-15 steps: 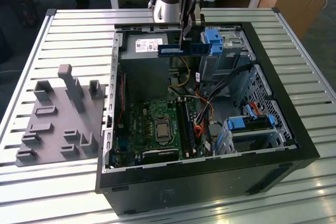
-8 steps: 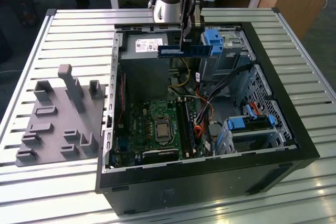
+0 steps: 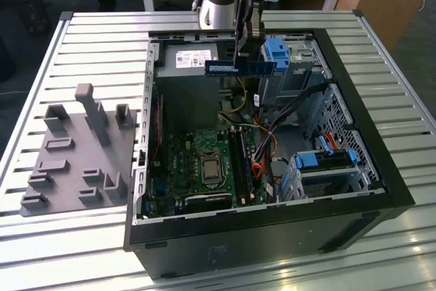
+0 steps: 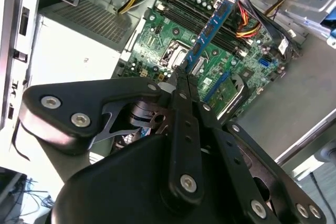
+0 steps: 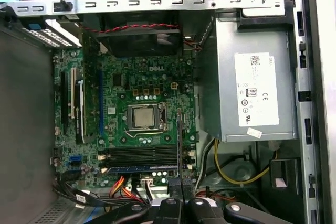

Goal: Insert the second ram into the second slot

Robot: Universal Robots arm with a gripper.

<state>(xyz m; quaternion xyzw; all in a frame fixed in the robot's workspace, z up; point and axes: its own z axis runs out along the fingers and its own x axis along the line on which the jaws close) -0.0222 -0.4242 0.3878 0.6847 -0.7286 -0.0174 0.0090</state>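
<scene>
One slatted metal table [image 3: 381, 52] carries everything, and the arm reaches down over it from the far side. Most of the table is taken by an open black computer case [image 3: 272, 236] lying on its side, directly under the gripper [image 3: 244, 49]. A grey plate with upright blocks [image 3: 68, 134] lies well apart from the gripper, toward the exterior view's left.

Inside the case, the silver power supply [image 3: 187, 59] [image 5: 252, 93] sits just beside and below the gripper. The green motherboard [image 3: 197, 168] [image 5: 142, 87] [image 4: 173, 30] lies well below it, with the square processor socket [image 3: 210, 167] [image 5: 143, 117] near its middle. Blue drive brackets [image 3: 276, 51] stand near the gripper on the exterior view's right.

The gripper [image 4: 181, 74] [image 5: 179, 195] is closed on the second ram [image 3: 240, 67] [image 4: 212, 27], its fingers pinching the stick's flat faces. In the exterior view the ram hangs level from the gripper, its long edge horizontal, raised above the case opening and touching nothing else. In the first wrist view it appears edge-on as a thin dark line [image 5: 179, 140]. The row of black memory slots [image 3: 242, 161] [image 5: 139, 153] lies well below the gripper, apart from the ram. A blue strip [image 5: 142, 169], seemingly another stick, sits along the row's edge.
</scene>
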